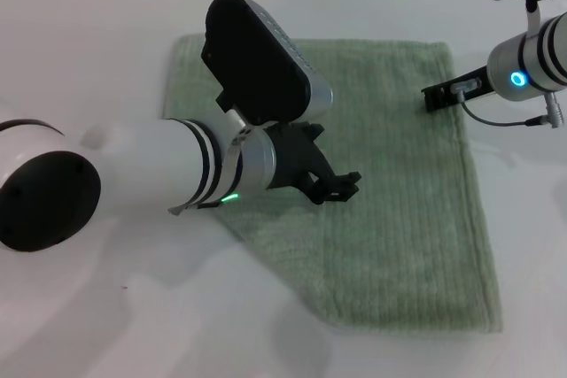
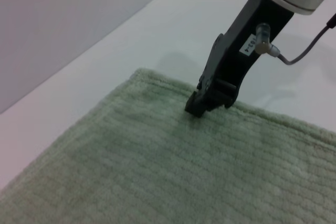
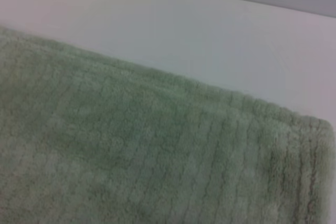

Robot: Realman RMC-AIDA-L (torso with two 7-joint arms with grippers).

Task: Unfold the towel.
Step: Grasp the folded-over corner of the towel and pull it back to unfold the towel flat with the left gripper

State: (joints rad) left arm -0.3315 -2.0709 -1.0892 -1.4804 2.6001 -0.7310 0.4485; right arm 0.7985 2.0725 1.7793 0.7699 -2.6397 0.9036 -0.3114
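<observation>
The towel (image 1: 390, 192) lies flat on the white table (image 1: 89, 33), pale green, spread as a rough rectangle w/ its near left corner cut off on a slant, prob. still folded under or over. Right gripper (image 1: 443, 95) sits at the towel's far right edge, tips down on the hem; it's closed. Left gripper (image 1: 337, 188) hangs over the towel's middle-left, fingers are open w/ nothing between them. To do this step well: right should pinch only the top layer at the hem, not both plies, then lift before pulling outward so the cloth peels rather than drags; left can pin the lower layer. Left wrist view shows the right gripper (image 2: 202, 103) touching the hem close up, which head view only hints at. Right wrist view shows just a towel corner (image 3: 310, 145) and bare table, no fingers.
</observation>
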